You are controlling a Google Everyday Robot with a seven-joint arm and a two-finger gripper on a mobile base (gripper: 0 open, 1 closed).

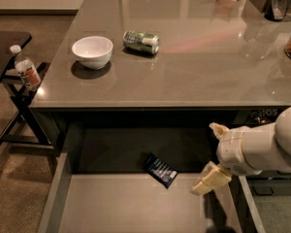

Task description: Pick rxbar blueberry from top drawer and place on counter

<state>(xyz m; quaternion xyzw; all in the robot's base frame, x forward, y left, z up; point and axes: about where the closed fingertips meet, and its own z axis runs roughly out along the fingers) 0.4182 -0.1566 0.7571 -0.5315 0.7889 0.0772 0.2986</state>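
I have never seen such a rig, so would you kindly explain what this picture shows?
The white shape at the right is a robot's single arm. Its two-fingered tool hangs over the right side of the open top drawer, fingers apart, holding nothing. There is one picture, looking down from above; where the camera is mounted cannot be told. In the drawer lies the rxbar blueberry, a dark blue snack bar, left of the tool and not touched by it. On the counter are a white bowl and a green-and-white can lying on its side. A small bottle stands at the black side table on the left.
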